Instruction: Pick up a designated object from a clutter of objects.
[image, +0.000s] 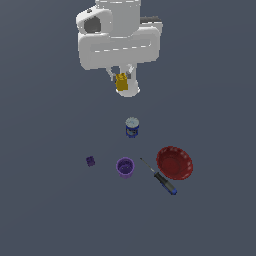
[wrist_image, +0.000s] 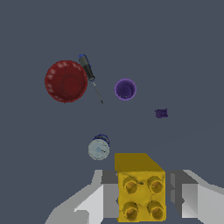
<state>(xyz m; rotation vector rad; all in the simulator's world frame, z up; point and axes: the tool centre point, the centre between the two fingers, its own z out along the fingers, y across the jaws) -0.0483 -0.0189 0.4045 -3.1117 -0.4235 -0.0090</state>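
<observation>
yellow block (wrist_image: 141, 192) in pincer (wrist_image: 142, 197), no legible writing

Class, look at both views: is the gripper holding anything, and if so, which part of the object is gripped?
Yes. The gripper holds the yellow studded block, clamped by two opposite side faces between the fingers; its studded face is towards the wrist camera.

The yellow block (wrist_image: 141, 192) looks like matt moulded plastic with studs, the red bowl (image: 174, 162) a speckled scalloped surface, the can (image: 132, 127) blue with a pale smooth lid, the screwdriver (image: 160, 177) a thin dark shaft, and the desk (image: 50, 210) flat matt grey.
</observation>
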